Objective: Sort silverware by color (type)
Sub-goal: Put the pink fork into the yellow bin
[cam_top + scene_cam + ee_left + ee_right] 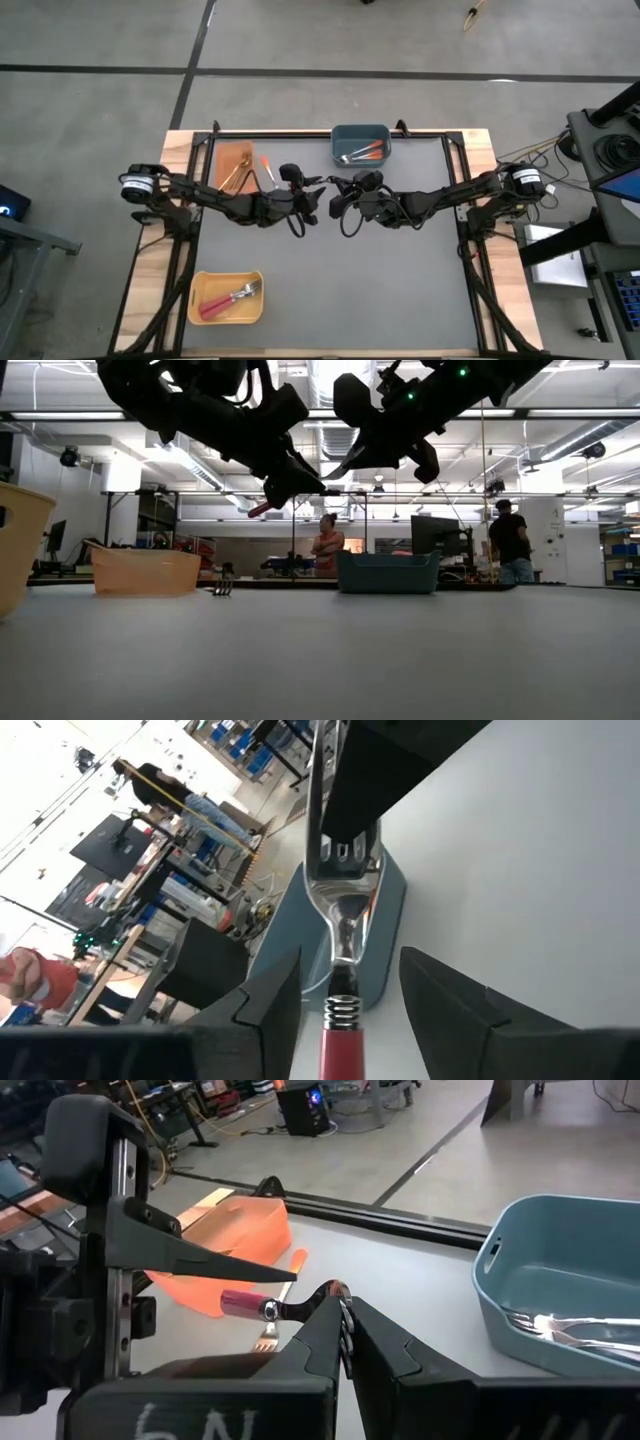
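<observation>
A fork with a red handle (340, 1045) hangs in the air over the middle of the table, with my right gripper (345, 1315) shut on its silver head. Its handle (240, 1302) points toward the table's left and reaches in between the fingers of my left gripper (345, 1005). That gripper is open, with a finger (272, 1010) on each side of the handle and a gap to both. In the high view the two grippers meet at the table's middle, the left (312, 200) and the right (334, 195). My right gripper pinches the fork's tine end (340, 855) between its two fingers. The fingers come nearly level from the table's right and lie along the fork. The fork is lifted clear of the table, roughly level, its red handle end (260, 509) sticking out toward the left arm.
The orange bin (235, 165) at the far left holds gold forks, and an orange-handled fork (267, 170) lies on the table beside it. The blue-grey bin (360, 143) at the far middle holds orange-handled forks. The yellow bin (226, 297) at the near left holds red-handled forks. People stand in the room beyond.
</observation>
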`<act>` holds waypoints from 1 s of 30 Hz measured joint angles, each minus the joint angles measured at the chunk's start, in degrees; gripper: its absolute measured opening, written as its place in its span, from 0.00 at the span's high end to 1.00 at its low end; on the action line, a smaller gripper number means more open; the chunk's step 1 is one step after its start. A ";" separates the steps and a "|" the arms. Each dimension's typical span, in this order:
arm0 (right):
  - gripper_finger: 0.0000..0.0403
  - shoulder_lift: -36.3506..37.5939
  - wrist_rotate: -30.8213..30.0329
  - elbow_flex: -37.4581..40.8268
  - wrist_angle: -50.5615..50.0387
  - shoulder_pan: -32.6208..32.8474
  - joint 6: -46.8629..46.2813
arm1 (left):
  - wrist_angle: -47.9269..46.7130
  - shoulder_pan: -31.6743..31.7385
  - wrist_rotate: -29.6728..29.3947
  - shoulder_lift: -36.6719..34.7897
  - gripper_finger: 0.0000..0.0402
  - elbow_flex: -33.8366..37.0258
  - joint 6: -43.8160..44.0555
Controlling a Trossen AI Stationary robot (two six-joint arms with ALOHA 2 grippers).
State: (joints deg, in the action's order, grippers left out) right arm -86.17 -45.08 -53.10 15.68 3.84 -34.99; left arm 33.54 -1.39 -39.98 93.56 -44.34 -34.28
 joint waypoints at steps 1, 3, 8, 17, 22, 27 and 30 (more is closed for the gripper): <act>0.98 0.00 0.00 0.00 0.00 0.00 0.00 | -0.10 0.00 -0.05 0.00 0.63 0.00 0.00; 0.98 0.00 0.00 0.00 -0.03 0.00 0.08 | -0.17 0.00 -0.07 0.00 0.65 0.00 0.00; 0.98 0.00 0.00 -0.02 -0.04 0.00 0.35 | -0.17 0.00 -0.07 0.00 0.71 0.00 0.03; 0.98 0.00 0.00 -0.04 -0.15 0.00 0.46 | -0.16 0.00 -0.10 0.00 0.82 0.00 0.74; 0.98 0.02 0.01 -0.04 -0.17 -0.01 0.48 | -0.16 0.00 -0.10 0.00 0.91 0.00 0.79; 0.98 0.02 0.04 -0.04 -0.17 -0.02 0.64 | -0.11 -0.02 -0.09 0.00 0.98 0.00 1.13; 0.98 0.02 0.19 -0.04 -0.23 -0.02 0.57 | -0.13 -0.02 -0.10 0.00 0.99 0.00 1.84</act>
State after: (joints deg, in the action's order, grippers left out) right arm -86.15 -44.89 -53.15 15.46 3.81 -34.42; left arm 33.41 -1.41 -40.08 93.56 -44.34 -32.45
